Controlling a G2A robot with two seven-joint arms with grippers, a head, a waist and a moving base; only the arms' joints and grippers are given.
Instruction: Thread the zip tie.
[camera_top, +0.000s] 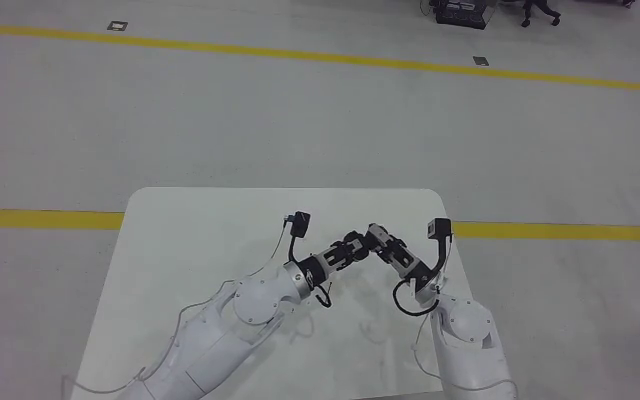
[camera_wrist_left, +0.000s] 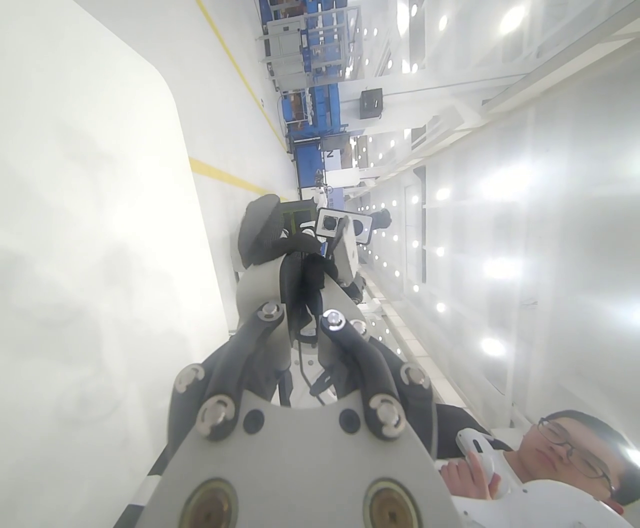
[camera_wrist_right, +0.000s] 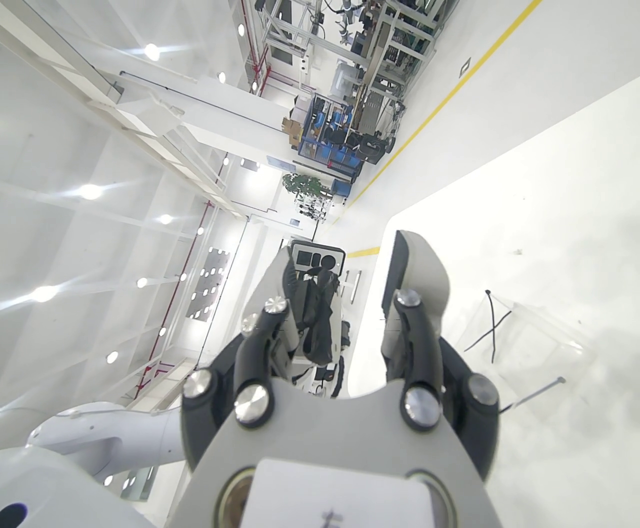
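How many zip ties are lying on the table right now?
3. Two black zip ties cross each other on the clear bag; one pale zip tie lies near them. Others may be hidden.

Arms (camera_top: 255, 300): white rounded shells, and there's a black cable (camera_top: 402, 297) looping behind one pincer.
Left pincer (camera_wrist_left: 305, 250): grey plate, black links, shiny silver pins.
Right pincer (camera_wrist_right: 350, 280): same build, grey fingers (camera_wrist_right: 420, 270), dark pads.
Wrist cameras (camera_top: 298, 222): small black boxes behind each pincer.
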